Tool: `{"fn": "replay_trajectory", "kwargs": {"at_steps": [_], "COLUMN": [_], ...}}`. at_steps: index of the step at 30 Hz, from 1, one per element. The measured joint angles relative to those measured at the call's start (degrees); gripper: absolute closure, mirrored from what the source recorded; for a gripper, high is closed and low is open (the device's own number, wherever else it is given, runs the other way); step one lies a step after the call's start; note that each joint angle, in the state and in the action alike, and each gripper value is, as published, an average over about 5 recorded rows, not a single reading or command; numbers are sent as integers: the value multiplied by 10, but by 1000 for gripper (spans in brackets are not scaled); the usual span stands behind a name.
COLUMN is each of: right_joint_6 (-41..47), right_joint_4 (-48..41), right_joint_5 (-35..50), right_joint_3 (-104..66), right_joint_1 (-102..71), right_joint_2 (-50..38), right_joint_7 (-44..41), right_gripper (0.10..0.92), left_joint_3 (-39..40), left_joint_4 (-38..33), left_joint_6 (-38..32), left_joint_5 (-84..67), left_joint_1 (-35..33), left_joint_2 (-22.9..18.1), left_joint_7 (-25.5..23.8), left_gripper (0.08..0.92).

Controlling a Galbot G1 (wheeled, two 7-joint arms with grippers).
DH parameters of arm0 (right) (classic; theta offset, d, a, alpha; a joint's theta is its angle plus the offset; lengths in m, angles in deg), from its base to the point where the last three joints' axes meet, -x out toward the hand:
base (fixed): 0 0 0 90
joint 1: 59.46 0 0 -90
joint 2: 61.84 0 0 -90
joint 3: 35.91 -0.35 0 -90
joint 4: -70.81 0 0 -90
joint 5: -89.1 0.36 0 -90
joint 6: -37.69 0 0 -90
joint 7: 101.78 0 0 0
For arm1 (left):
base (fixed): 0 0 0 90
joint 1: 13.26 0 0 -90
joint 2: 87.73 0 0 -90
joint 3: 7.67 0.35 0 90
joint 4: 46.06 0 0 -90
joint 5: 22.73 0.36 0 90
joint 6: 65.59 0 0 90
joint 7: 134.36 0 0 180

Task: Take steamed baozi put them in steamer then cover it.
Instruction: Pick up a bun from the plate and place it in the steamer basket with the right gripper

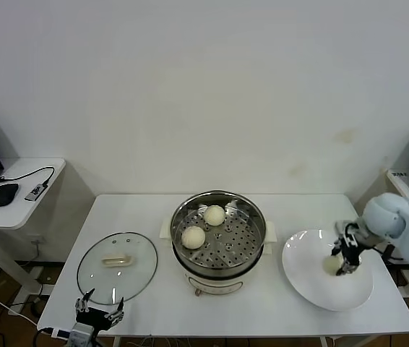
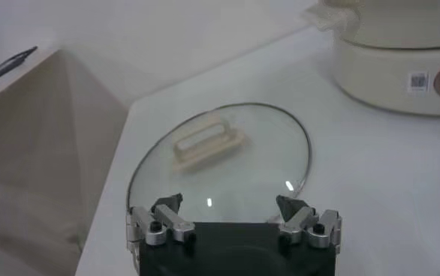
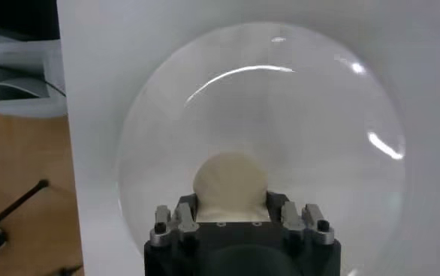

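Plate point(image 1: 313, 285) of white china lies under the right gripper point(image 1: 340, 262), whose fingers point(image 3: 184, 217) are clamped on either side of one steamed baozi point(image 3: 230, 184) resting on it. Beside that claw toward the table's middle, the steamer point(image 1: 219, 230) holds two more buns point(image 1: 204, 225) on its perforated floor. Left of the steamer, the glass lid point(image 2: 220, 165) lies flat, just ahead of the left gripper point(image 2: 230, 204), which waits with jaws spread wide at the white table point(image 1: 154, 303) edge. A side desk point(image 1: 16, 189) carries a mouse point(image 1: 4, 194).
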Motion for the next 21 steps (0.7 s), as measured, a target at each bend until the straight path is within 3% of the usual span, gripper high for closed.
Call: {"fn": "replay_trajectory", "kwargs": {"at_steps": [11,21], "right_joint_6": [-137,-303], "right_joint_4": [-49,-48], "right_joint_5": [111,116], "right_joint_3": [113,167], "right_joint_1": [209,300], "right_joint_2": [95,205], "right_joint_7": [-39,-48], "right_gripper": [482,482], "left_joint_3": [-13,-28], "left_joint_4": [-14,-31], "left_joint_6": [1,0], "left_joint_5": [-7,-8], "left_joint_1": [-2,-16], "left_joint_2": [-6,-13], "left_joint_7": [1,5], "left_gripper": [177,177]}}
